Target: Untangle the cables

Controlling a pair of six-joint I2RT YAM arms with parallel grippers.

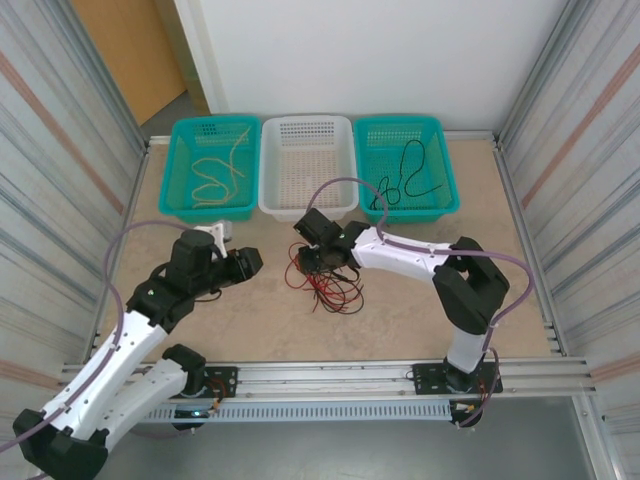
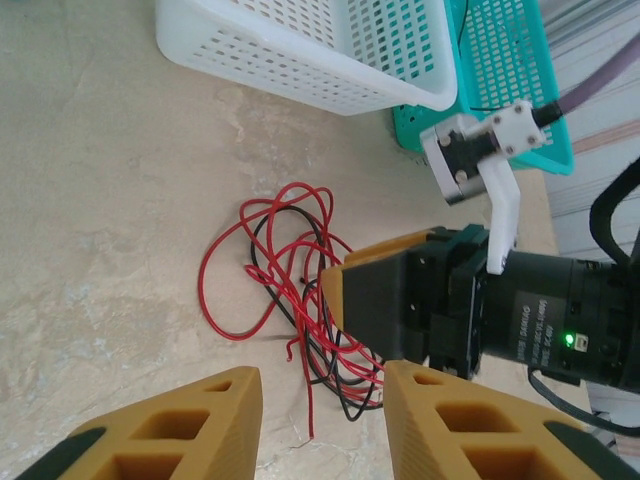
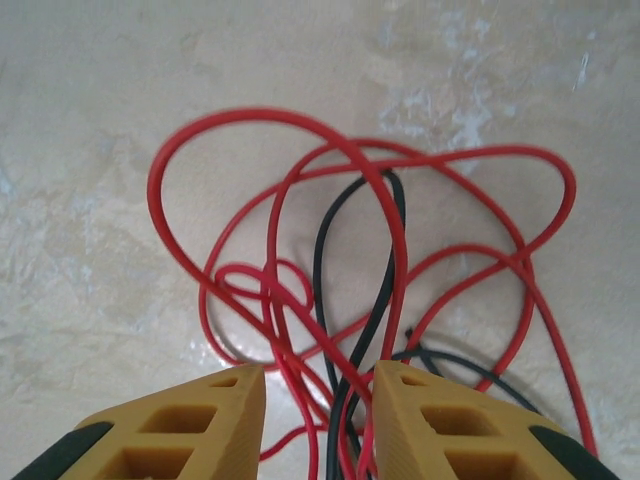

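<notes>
A tangle of red and black cables (image 1: pixel 325 285) is seen mid-table. Its far part is hidden beneath the right gripper (image 3: pixel 320 375), by whose part-open jaws strands are straddled; a grip cannot be told. The left gripper (image 2: pixel 325 385) is held narrowly open beside it. The beige table (image 1: pixel 250 320) is walled by corrugated metal.

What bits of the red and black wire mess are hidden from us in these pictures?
Top view: the right arm's jaws cover the upper left of the tangle; its strands are too thin to count.
Left wrist view: the right arm's jaws hide the tangle's right side.
Right wrist view: strands pass between the jaws and off the bottom edge, ends cut off.
</notes>
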